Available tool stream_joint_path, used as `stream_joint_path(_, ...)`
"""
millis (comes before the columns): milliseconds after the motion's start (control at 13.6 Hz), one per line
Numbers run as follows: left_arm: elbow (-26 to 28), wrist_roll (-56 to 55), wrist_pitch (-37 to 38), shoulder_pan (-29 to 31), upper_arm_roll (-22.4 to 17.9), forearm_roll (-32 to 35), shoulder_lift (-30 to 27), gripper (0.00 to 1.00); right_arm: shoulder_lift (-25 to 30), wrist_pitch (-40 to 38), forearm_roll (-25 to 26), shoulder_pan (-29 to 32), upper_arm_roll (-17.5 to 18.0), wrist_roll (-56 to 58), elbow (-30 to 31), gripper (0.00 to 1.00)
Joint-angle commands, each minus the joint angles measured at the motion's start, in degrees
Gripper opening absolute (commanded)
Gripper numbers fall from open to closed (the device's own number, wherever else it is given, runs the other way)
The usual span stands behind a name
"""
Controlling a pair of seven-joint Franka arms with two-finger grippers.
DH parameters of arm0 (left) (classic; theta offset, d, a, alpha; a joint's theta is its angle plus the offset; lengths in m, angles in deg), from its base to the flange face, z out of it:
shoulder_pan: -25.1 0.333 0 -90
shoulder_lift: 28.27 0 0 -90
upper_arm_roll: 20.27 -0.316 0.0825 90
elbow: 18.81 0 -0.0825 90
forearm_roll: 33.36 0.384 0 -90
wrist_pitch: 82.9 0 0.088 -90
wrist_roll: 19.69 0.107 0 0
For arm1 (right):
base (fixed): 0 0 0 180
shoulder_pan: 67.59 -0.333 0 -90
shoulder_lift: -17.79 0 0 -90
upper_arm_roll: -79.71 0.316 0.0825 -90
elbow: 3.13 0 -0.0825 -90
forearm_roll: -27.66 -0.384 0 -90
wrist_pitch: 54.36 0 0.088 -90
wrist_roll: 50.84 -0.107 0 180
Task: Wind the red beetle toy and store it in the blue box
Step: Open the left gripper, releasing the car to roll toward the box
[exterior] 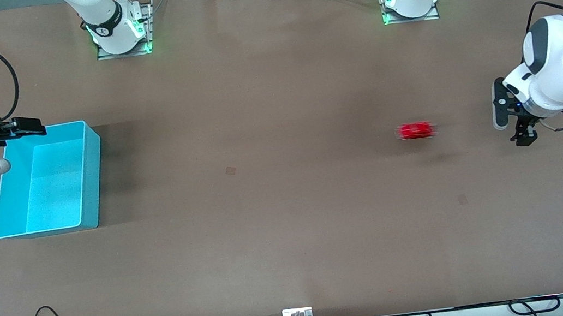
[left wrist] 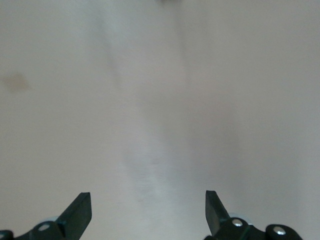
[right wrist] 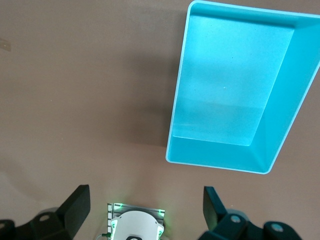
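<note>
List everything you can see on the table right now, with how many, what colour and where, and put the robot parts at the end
red beetle toy: one, red, on the bare table toward the left arm's end, blurred, apart from both grippers
blue box: one, light blue, open top, nothing in it, at the right arm's end
table: one, brown
left gripper: one, black fingers, open, over the table beside the toy, holding nothing
right gripper: one, black, open, above the box's edge, holding nothing

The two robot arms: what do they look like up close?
Glossy white rounded shells with black joint bands and round black caps. Black cables trail from them. The left gripper and right gripper are black, with angular black jaws. Green lights glow at both bases.
</note>
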Motion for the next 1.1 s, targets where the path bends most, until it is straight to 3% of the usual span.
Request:
stream_joint_path(0, -4.4, 0.4, 1.1, -1.4, 0.3, -7.9, 0.9, 1.0, 0.4, -0.7, -0.8, 0.5, 0.2, 0.5, 0.2, 1.0)
stream_joint_path(221, -7.0, -0.7, 0.9, -2.7, 0.0, -19.2, 2.5, 1.0, 0.4, -0.7, -0.8, 0.6, 0.1, 0.5, 0.2, 1.0)
stream_joint_path(368, -9.4, -7.0, 0.9, -3.0, -0.3, -20.6, 3.1, 1.0, 0.4, -0.8, -0.8, 0.6, 0.0, 0.5, 0.2, 1.0)
stream_joint_path(589, -12.0, -25.6, 0.9, -3.7, -1.3, -20.5, 3.1, 1.0, 0.4, -0.8, -0.8, 0.7, 0.0, 0.5, 0.3, 1.0)
stream_joint_path(810, -14.8, -48.6, 1.7, -6.2, -4.8, -20.1, 2.6, 1.0, 0.4, -0.8, -0.8, 1.3, 0.1, 0.5, 0.3, 1.0)
stream_joint_path(1031, -21.8, -65.7, 10.4, -11.3, -12.6, -20.7, 1.8, 1.0, 0.4, -1.7, -0.9, 1.3, 0.1, 0.5, 0.3, 1.0)
